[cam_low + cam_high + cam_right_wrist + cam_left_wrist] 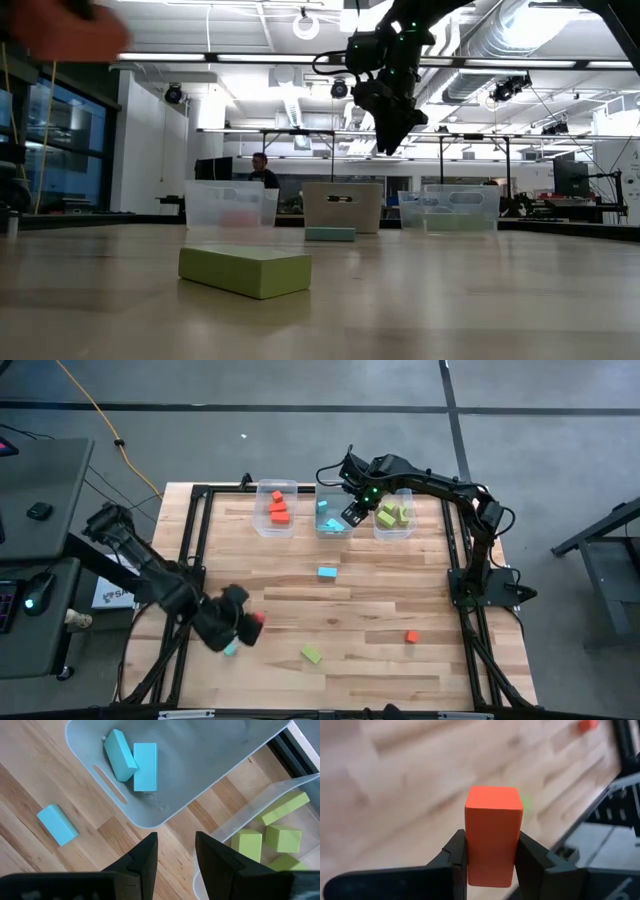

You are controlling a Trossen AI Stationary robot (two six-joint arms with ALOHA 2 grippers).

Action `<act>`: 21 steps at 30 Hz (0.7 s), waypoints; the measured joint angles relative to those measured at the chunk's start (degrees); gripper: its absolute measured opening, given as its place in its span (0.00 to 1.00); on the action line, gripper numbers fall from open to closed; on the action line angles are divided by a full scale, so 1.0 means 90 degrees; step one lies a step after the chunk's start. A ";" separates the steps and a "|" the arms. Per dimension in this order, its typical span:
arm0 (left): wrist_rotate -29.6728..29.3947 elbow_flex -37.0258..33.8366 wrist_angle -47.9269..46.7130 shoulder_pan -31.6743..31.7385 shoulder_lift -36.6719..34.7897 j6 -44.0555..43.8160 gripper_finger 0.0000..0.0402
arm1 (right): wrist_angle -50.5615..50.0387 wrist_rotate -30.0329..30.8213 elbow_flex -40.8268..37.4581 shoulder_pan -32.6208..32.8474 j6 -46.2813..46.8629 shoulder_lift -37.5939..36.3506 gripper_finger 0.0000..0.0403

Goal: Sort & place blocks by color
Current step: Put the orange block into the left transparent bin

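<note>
My left gripper (248, 622) hangs over the table's near left part, shut on a red-orange block (492, 820). A light blue block (230, 649) lies on the table just below it. More blocks lie loose on the wood: a yellow-green one (311, 654), a red-orange one (411, 637) and a light blue one (327, 572). My right gripper (175, 837) hovers open and holds nothing, above the gap between the blue-filled bin (210, 750) and the green-filled bin (300, 785). My left gripper pinches the red-orange block by its two opposite long sides, at the block's near half (490, 867), between its two fingers. The fingers (457, 855) slant down toward the table. The block's other end sticks out past the fingertips, and the block is lifted clear of the table.
Three clear bins stand in a row at the far edge: one with red-orange blocks (275, 508), one with light blue blocks (330, 520), one with yellow-green blocks (395, 515). A black frame (195, 540) borders the table. Bare wood lies in the middle.
</note>
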 joint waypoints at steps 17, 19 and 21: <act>-0.0336 0.0000 0.0039 0.3806 -0.0703 0.5007 0.20 | 0.0066 -0.0005 -0.0001 0.0058 0.0032 0.0000 0.31; -0.0334 0.0002 0.0172 0.4240 -0.0703 0.5578 0.20 | 0.0068 -0.0005 -0.0001 0.0084 0.0031 0.0000 0.31; -0.0334 0.0000 0.0400 0.4640 -0.0703 0.6170 0.20 | 0.0079 -0.0005 0.0000 0.0117 0.0029 0.0000 0.31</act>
